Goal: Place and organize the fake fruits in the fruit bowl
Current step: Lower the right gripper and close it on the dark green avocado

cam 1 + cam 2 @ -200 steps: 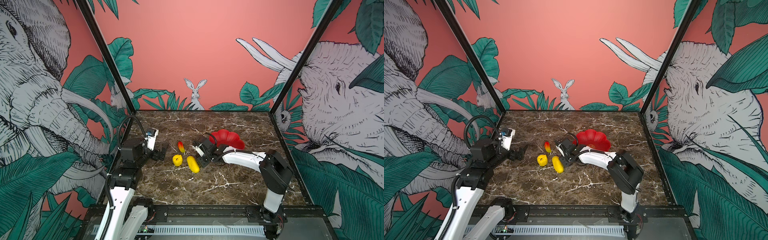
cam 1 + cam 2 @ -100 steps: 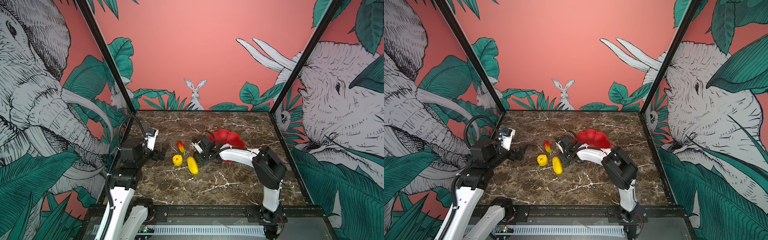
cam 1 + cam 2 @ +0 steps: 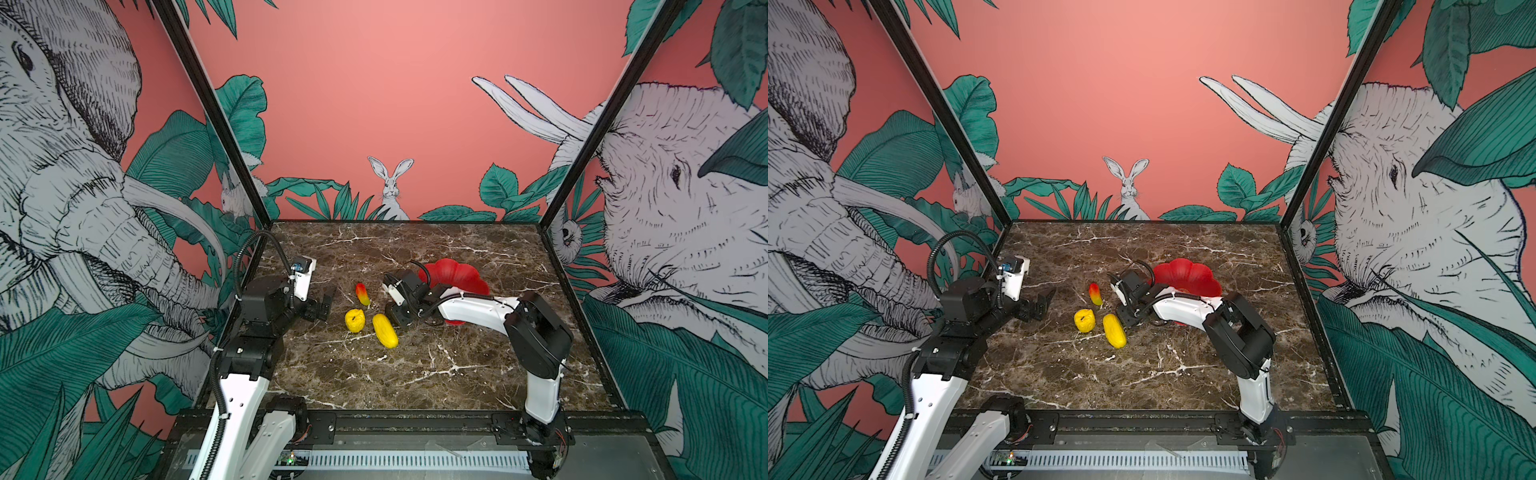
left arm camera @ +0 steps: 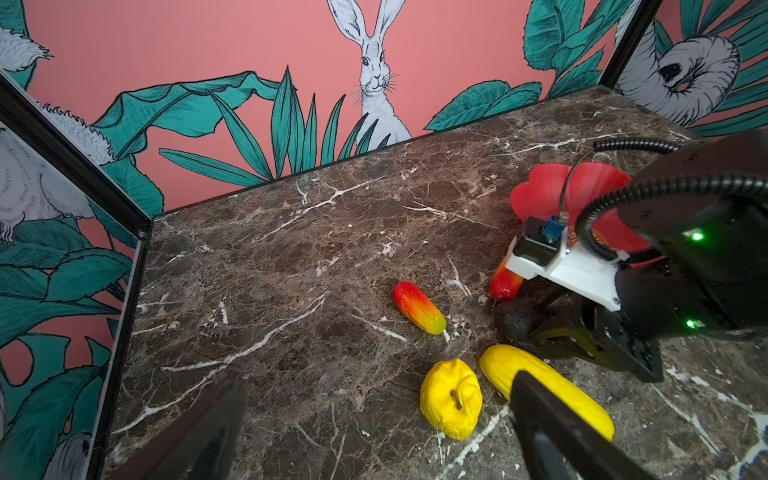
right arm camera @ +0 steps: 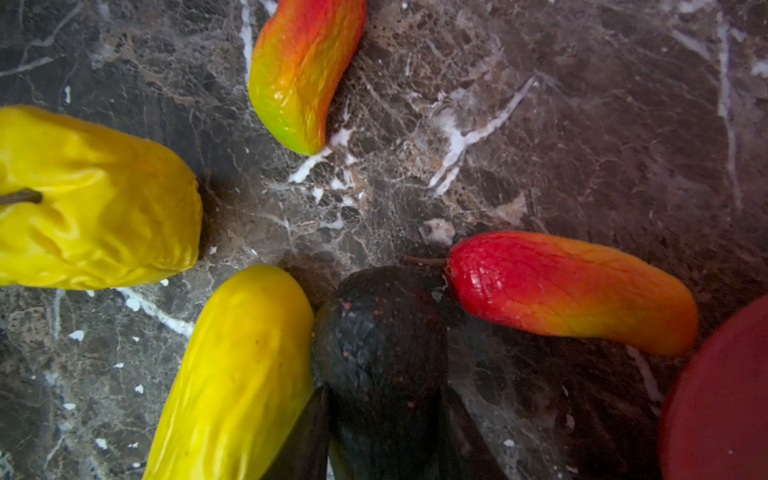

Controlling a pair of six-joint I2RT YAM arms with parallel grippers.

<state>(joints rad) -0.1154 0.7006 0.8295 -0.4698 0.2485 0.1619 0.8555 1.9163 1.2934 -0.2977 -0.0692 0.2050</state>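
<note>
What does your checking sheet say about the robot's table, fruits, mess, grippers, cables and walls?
Surface: brown marble table, white veins.
Job's things: yellow apple, long yellow fruit, black fruit, red-orange fruit, second red-orange fruit: all on the table, none in the red bowl.
Clutter: nothing seen.
Grippers: left gripper open, empty; right gripper shut on the black fruit.
Cables: black looped cable on left arm; ribbed cable on right arm.
Surroundings: pink jungle walls, painted rabbit, elephants.
</note>
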